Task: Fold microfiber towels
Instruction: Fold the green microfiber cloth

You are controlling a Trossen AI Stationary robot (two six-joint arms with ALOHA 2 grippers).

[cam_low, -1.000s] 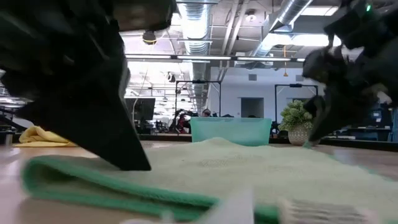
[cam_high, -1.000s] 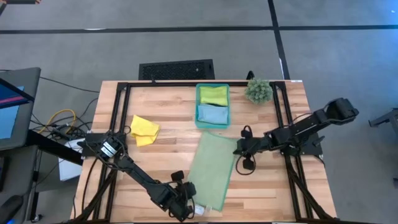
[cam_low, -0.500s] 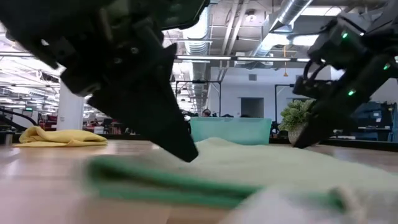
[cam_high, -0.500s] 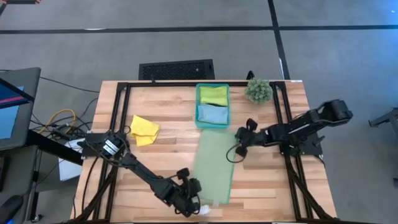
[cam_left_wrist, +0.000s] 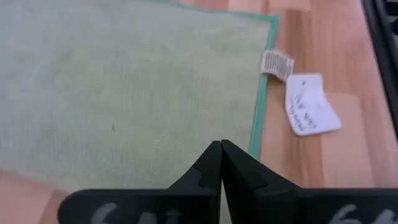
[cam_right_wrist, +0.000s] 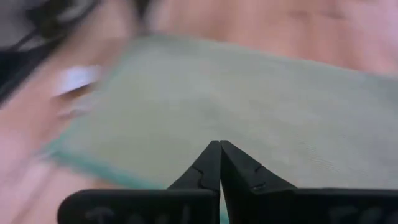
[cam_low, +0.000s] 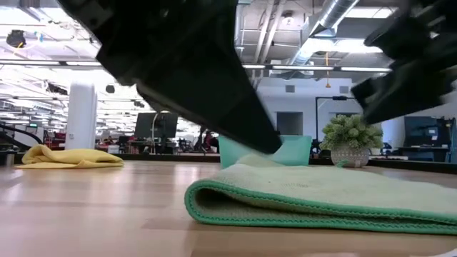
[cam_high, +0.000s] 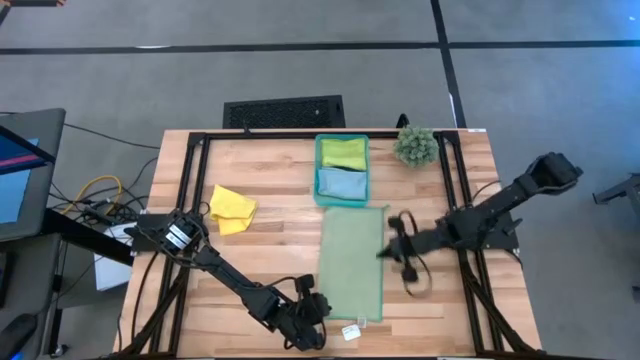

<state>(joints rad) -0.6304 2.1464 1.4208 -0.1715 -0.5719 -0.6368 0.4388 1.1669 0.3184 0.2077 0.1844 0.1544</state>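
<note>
Right now I have the pale green towel (cam_high: pixel 352 262) lying flat on the table (cam_high: pixel 260 180), folded once into a long strip that runs from just below the teal bin (cam_high: pixel 341 168) toward the near edge, so its long sides are squared up for the next fold. My left gripper (cam_high: pixel 312 318) sits at the strip's near corner, beside the towel's white tags (cam_high: pixel 351 331); in the left wrist view its fingers are pressed together with nothing between them. My right gripper (cam_high: pixel 392 247) hovers just off the strip's right edge, its fingers closed and holding no cloth. The yellow towel (cam_high: pixel 232 208) waits crumpled to the left, and the lime green towel (cam_high: pixel 343 152) and light blue towel (cam_high: pixel 341 183) lie in the bin, next to the small plant (cam_high: pixel 414 145).

Compared with a second ago, the strip has swung from slanted to straight, and both grippers have lifted off it.
</note>
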